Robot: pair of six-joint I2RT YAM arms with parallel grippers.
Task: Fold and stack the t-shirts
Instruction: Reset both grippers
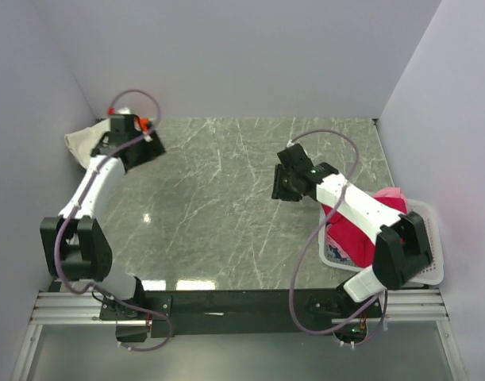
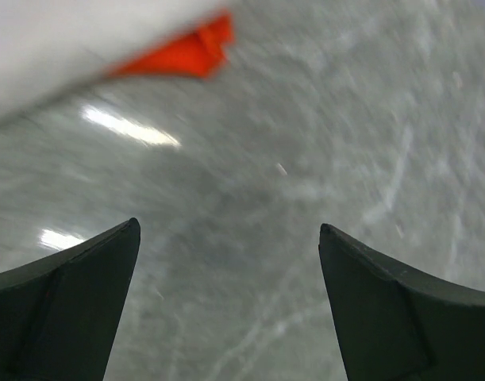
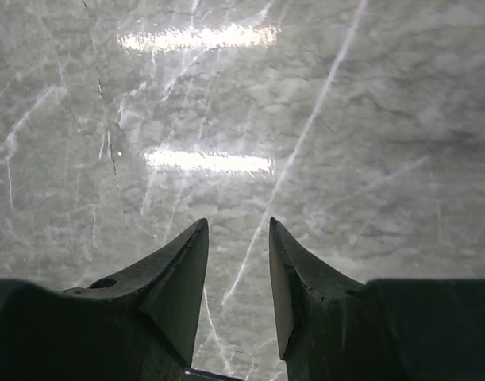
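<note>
My left hand (image 2: 228, 226) is released. Its two dark, wedge-shaped fingers (image 2: 75, 302) are spread wide, with only blurred stone between them. It hangs over the 10 o'clock corner of the grey-green, marble-veined desk (image 1: 226, 206), whose polished top throws back bright streaks of light.

Toward 9 o'clock from that hand lies the large cream t-shirt of soft cloth (image 1: 82, 143), folded into a flat pad against the pale wall. The bright orange cloth t-shirt (image 2: 190, 51) shows only as a small pointed fold at 11 o'clock in my left wrist view. It lies along a pale, blurred band, and I cannot tell whether that band is cloth or wall. From above, the orange is a mere fleck at the far side of the hand.

My right hand (image 3: 238, 222) is loosened too. Its tapered black fingers stand a narrow gap apart and grip nothing, above bare veined stone a little toward 2 o'clock from the desk's middle.

The white plastic lattice basket (image 1: 434, 266) sits at 4 o'clock on the desk, under my right arm. In it lies the crimson-red cloth t-shirt (image 1: 345, 230), crumpled and partly hidden by the arm. The pale pink cloth t-shirt (image 1: 389, 196) is bunched at the basket's far rim, at 1 o'clock from the crimson one.
</note>
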